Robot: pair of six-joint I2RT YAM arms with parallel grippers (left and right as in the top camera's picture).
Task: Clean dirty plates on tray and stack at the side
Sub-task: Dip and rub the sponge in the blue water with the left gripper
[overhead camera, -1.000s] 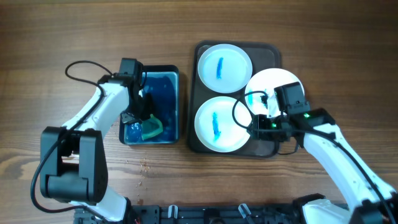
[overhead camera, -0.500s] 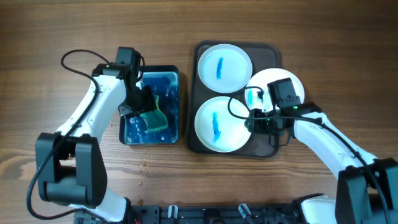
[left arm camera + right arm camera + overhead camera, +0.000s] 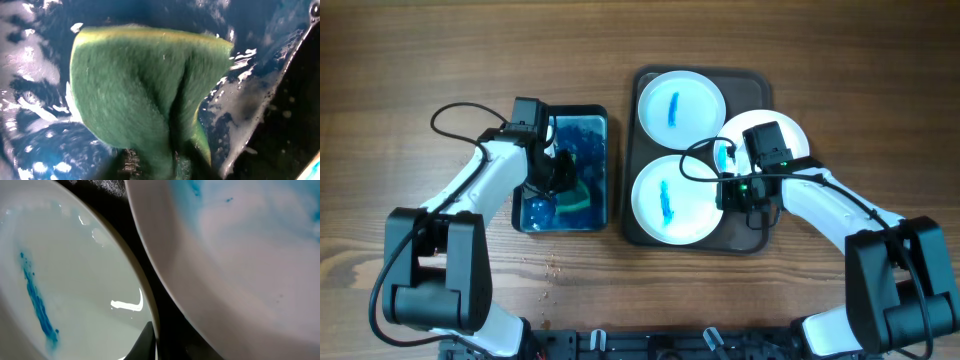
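Note:
On the dark brown tray (image 3: 631, 150) lie a far plate (image 3: 680, 108) and a near plate (image 3: 665, 200), each with a blue streak. A third plate (image 3: 740, 128) with a bluish film leans over the tray's right side. My right gripper (image 3: 728, 190) is shut on the near plate's right rim. In the right wrist view one black finger (image 3: 145, 340) lies on the near plate (image 3: 75, 280), and the filmed plate (image 3: 240, 245) lies to the right across a dark gap. My left gripper (image 3: 560, 185) is shut on a folded green sponge (image 3: 145, 85) over blue liquid.
A smaller black tray (image 3: 607, 170) of blue liquid stands left of the brown tray, with the left arm reaching into it. Bare wooden table (image 3: 840, 60) surrounds both trays. Cables loop off both arms.
The left gripper opened and closed again on the sponge inside the black tray. The right gripper slid slightly left and closed on the near plate's rim.

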